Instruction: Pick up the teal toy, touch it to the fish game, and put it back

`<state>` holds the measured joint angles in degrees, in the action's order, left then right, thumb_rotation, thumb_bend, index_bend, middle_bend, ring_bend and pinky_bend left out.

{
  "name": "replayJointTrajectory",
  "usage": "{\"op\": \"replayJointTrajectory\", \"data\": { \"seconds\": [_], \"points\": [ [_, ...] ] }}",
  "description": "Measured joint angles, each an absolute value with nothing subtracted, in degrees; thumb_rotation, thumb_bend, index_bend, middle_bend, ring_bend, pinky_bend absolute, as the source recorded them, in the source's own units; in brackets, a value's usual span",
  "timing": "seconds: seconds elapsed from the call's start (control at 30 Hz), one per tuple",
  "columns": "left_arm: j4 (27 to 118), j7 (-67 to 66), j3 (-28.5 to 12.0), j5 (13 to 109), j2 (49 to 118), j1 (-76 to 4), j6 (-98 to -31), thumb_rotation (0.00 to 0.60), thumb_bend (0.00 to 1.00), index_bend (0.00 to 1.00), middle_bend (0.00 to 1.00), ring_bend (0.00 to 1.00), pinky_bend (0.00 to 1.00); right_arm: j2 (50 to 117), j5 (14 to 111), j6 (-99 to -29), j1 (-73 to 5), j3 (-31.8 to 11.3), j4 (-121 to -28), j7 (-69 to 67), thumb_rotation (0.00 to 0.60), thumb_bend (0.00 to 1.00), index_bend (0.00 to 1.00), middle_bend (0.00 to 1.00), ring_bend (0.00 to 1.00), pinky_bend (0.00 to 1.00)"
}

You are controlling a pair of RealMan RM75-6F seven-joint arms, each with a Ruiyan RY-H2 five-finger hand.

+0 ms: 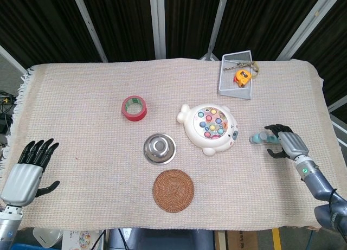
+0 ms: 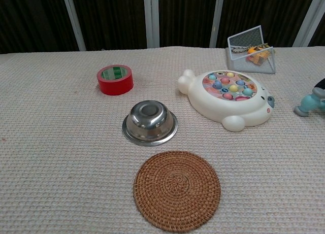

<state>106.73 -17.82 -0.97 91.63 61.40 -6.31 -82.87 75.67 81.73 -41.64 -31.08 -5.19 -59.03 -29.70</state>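
Note:
The teal toy (image 1: pixel 260 138) lies on the cloth just right of the white fish game (image 1: pixel 210 128). In the chest view the teal toy (image 2: pixel 307 104) shows at the right edge, beside the fish game (image 2: pixel 231 97). My right hand (image 1: pixel 286 142) is at the toy's right end. Its dark fingers (image 1: pixel 274 130) arch over that end and hide it, while the thumb stays apart below. One fingertip (image 2: pixel 320 85) shows above the toy in the chest view. My left hand (image 1: pixel 27 171) hovers at the front left corner, fingers spread and holding nothing.
A red tape roll (image 1: pixel 134 107), a steel bowl (image 1: pixel 159 148) and a round woven coaster (image 1: pixel 173 190) sit left of the fish game. A wire basket (image 1: pixel 236 74) holding an orange tape measure stands at the back right.

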Motion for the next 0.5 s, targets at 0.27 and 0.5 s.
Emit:
{"op": "replayJointTrajectory", "data": {
  "seconds": [0.27,0.5],
  "points": [
    [106.36,-17.67,-0.95,91.01,61.66,-6.47,-82.71,0.600,0.15,0.09,0.01,0.00,0.00,78.41,81.49,-39.81,-32.63,-4.74,-55.02,-30.93,0.600,0.40,0.27,0.24,0.10,0.05],
    [105.99,-17.29,-0.91,90.55,61.83,-6.49,-82.70,0.600,0.16,0.09,0.00,0.00,0.00,80.10,81.17,-38.99,-33.54,-4.63,-52.66,-31.76,0.600,0.41,0.33,0.30,0.14,0.06]
  ]
}}
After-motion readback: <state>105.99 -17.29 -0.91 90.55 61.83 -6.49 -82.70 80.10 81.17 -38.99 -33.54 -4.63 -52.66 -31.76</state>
